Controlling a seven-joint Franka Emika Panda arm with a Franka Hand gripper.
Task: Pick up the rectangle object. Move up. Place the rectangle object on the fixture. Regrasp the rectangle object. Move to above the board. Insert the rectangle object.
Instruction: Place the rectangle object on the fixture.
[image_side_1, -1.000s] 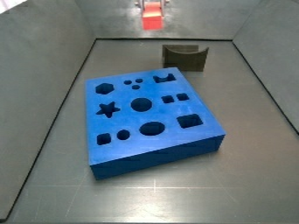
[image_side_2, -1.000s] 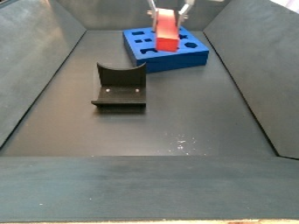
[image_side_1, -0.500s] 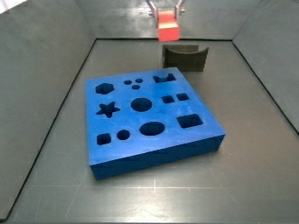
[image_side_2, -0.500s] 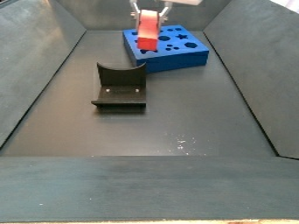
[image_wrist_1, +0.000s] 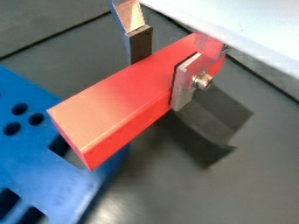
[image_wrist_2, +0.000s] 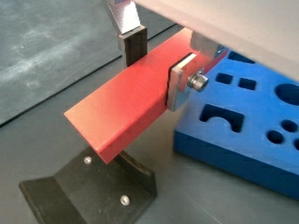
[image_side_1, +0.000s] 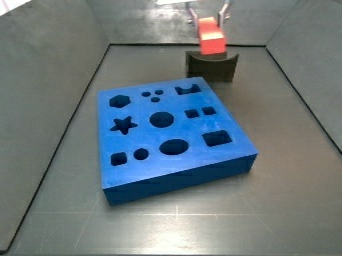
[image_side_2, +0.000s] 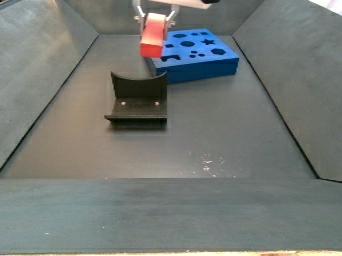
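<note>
Gripper (image_wrist_1: 163, 54): held aloft over the fixture (image_side_1: 214, 65), jaws clamped on the rectangle object (image_wrist_1: 122, 105); silver finger plates (image_wrist_1: 187, 77) pressed against both long sides in both wrist views.

Rectangle object: red-orange bar, clear of every surface, square end face visible in a wrist view (image_wrist_2: 126, 103); seen in a side view (image_side_1: 211, 39) just above the fixture's notch, in a side view (image_side_2: 154, 36) well above the floor.

Fixture: dark block, resting on grey floor (image_side_2: 201, 140) beside the board (image_side_1: 171, 125), apart from it.

Board: blue slab with cut-out holes, lying flat, none of the holes filled.
</note>
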